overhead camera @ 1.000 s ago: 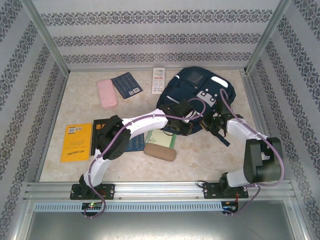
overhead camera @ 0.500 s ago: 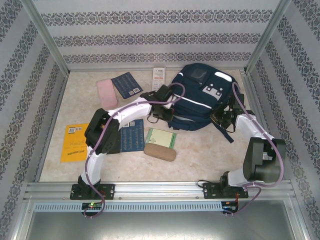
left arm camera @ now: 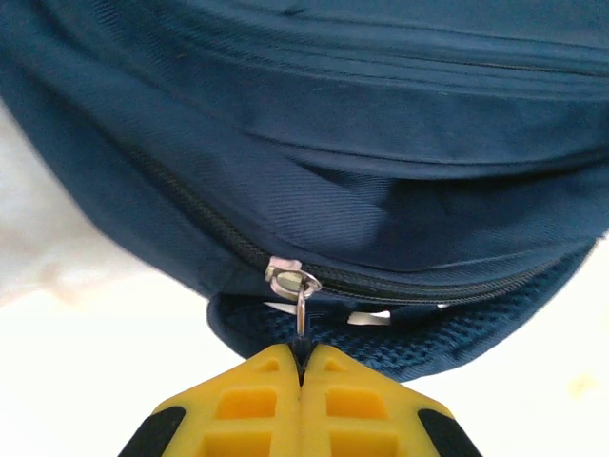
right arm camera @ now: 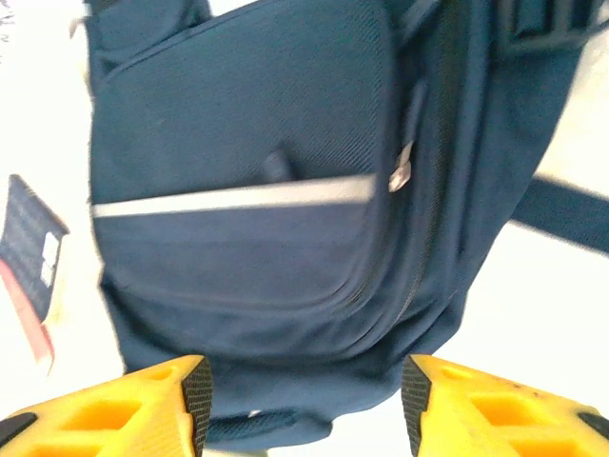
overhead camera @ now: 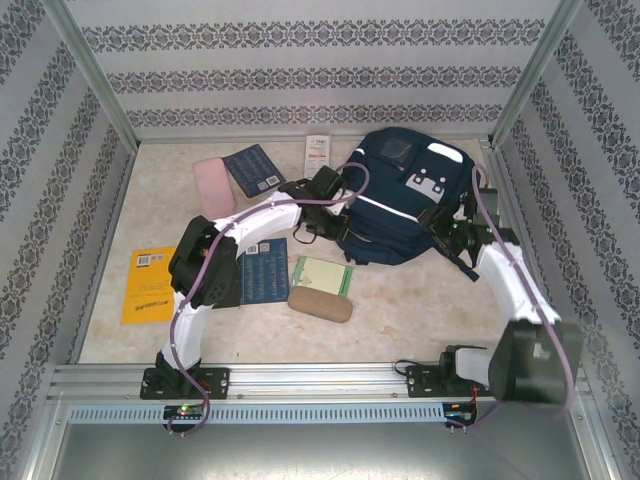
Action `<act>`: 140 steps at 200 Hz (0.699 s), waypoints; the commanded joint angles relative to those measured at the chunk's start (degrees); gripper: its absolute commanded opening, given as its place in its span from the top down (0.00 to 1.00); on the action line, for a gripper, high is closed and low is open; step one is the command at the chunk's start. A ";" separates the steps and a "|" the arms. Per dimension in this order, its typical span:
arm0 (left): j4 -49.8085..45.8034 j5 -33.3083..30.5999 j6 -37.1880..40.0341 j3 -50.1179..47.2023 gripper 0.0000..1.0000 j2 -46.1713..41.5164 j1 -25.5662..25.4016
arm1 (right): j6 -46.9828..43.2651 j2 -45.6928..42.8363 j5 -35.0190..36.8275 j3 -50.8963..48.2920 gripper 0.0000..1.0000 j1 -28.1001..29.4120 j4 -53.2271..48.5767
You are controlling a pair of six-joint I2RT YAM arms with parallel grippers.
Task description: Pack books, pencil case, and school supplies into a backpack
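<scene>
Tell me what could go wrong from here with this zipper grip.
The left pincer pinches just the end of the thin zipper pull, so it may slip free under tension. The right pincer is open, not holding the backpack, so the bag could slide along instead of unzipping.

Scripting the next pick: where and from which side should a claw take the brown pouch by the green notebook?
Grip the brown pouch across its narrow width at mid-length, coming straight down. It lies flat, long axis roughly left to right. Its far edge meets the green notebook, so that finger probably lands on the cover; the near side is bare table.
</scene>
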 commanded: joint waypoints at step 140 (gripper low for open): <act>-4.04 5.10 -2.92 12.38 1.00 4.77 -13.95 | 17.43 -6.27 2.51 -16.41 0.91 8.86 6.47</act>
